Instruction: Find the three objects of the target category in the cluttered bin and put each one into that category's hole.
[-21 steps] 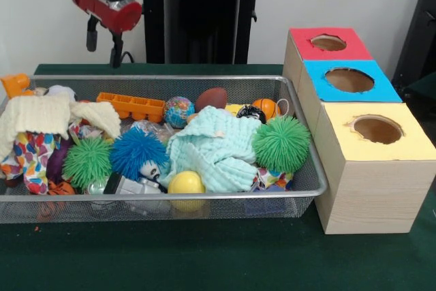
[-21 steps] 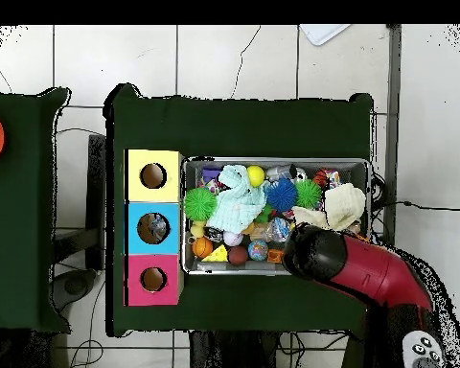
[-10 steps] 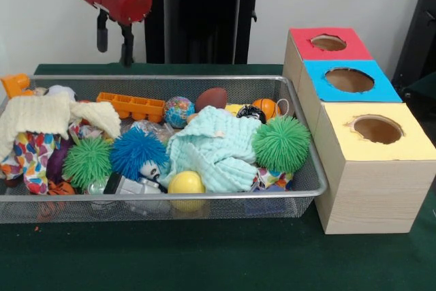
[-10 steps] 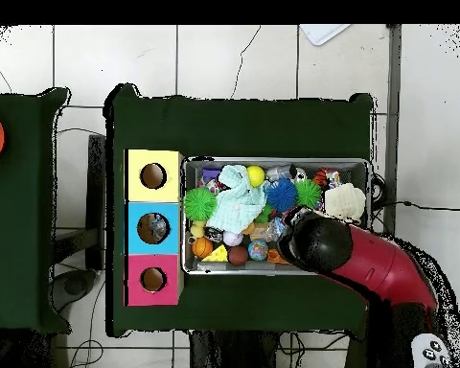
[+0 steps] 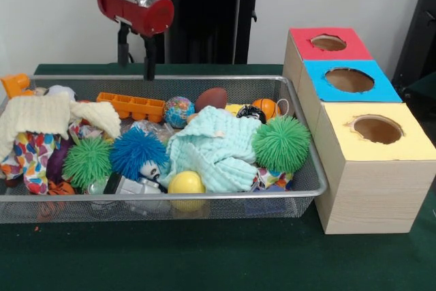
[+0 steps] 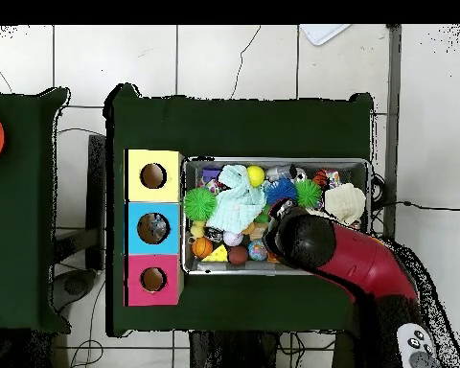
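The jaws are seen spread apart with nothing between them, two dark fingers (image 5: 148, 59) hanging straight down. The gripper (image 5: 135, 51) is held above the far rim of the wire bin (image 5: 300, 195), over the orange tray (image 5: 131, 106). From overhead the red and black arm (image 6: 354, 264) covers that part of the bin, so the fingertips cannot be made out there.

In the bin, a pale blue cloth (image 5: 216, 149) is heaped at the middle, flanked by a green spiky ball (image 5: 281, 143) and a blue spiky ball (image 5: 137, 152), with a yellow ball (image 5: 186, 182) against the near wall. A cream cloth (image 5: 41, 114) lies at one end.

Beside the bin stands the wooden box, its red hole (image 5: 328, 42), blue hole (image 5: 349, 80) and yellow hole (image 5: 377, 129) in a row.
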You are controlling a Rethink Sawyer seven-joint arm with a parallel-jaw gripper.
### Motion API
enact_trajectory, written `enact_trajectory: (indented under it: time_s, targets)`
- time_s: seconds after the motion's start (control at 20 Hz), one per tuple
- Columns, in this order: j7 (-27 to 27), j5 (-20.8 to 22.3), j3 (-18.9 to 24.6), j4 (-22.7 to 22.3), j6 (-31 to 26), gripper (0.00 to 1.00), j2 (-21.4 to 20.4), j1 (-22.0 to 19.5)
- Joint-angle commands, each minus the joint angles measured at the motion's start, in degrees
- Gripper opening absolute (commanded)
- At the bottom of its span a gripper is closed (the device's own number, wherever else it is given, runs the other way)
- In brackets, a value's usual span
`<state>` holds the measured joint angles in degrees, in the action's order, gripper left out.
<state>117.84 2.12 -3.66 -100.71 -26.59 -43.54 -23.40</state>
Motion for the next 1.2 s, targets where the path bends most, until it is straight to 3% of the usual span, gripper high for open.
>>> enact_trajectory:
  time_s: [0.05,0.55,0.9,1.2]
  targets:
    - [6.70,-1.27,4.77,-4.94,2.78,1.00,5.17,0.50]
    - [6.71,1.04,2.80,-2.41,9.10,1.00,14.11,1.59]
    - [5.87,2.99,-0.82,-0.57,12.18,1.00,20.19,3.08]
    - [4.51,5.06,-1.48,1.26,17.89,1.00,24.94,1.71]
